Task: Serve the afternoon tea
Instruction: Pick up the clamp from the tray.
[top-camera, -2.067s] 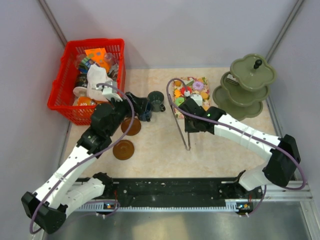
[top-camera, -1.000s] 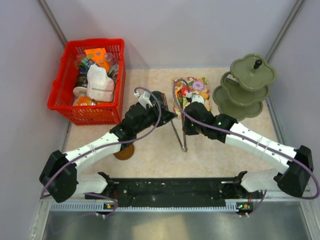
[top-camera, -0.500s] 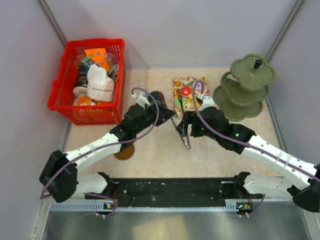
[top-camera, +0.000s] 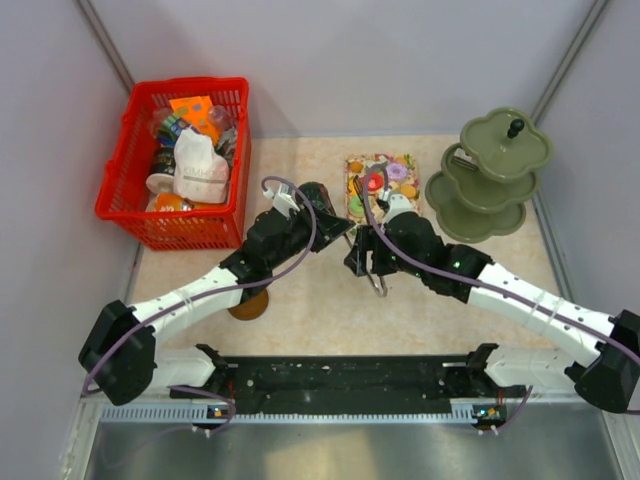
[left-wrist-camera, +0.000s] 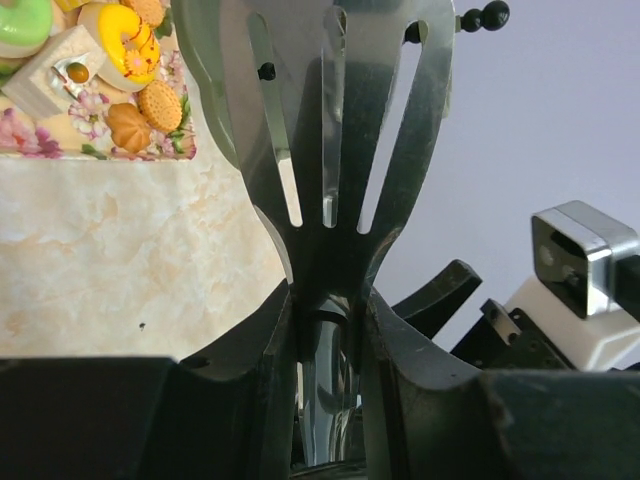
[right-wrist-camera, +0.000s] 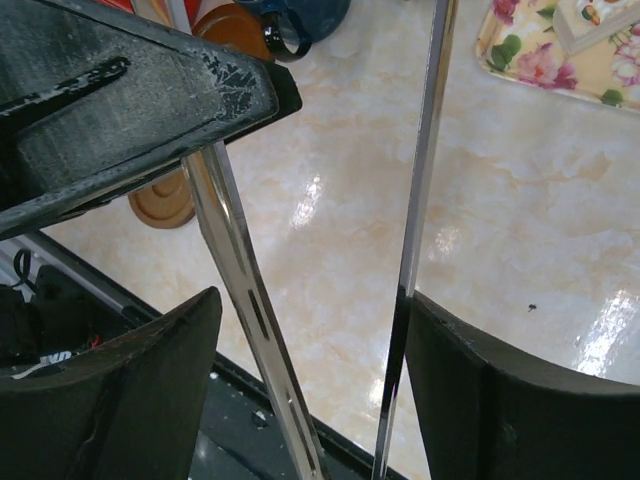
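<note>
- The left gripper is pressed together on the thin metal tongs, pinching them just below the slotted blade. It held this same place over the middle of the table a second ago. Two seconds ago its arm was back beside the basket.
- The right gripper has its fingers spread wide, and the two bright strips of the tongs run between them. One strip lies along the inner edge of a finger; whether it touches cannot be told. Half a second ago this gripper sat closer to the tray. It has since slid nearer the left gripper.
- The small colourful toy pastries lie on the flowered rectangular tray, just beyond both grippers, as before.
- In the right wrist view, the navy mug stands beside one round brown saucer. A second saucer lies apart on the beige marbled tabletop.
- From above, the left arm now covers the mugs and all but one saucer, which were in plain view two seconds ago.
- The olive-green three-tier stand stands upright at the far right, near the tray and unmoved.
- The red plastic basket sits at the far left, full of clutter and unchanged.
</note>
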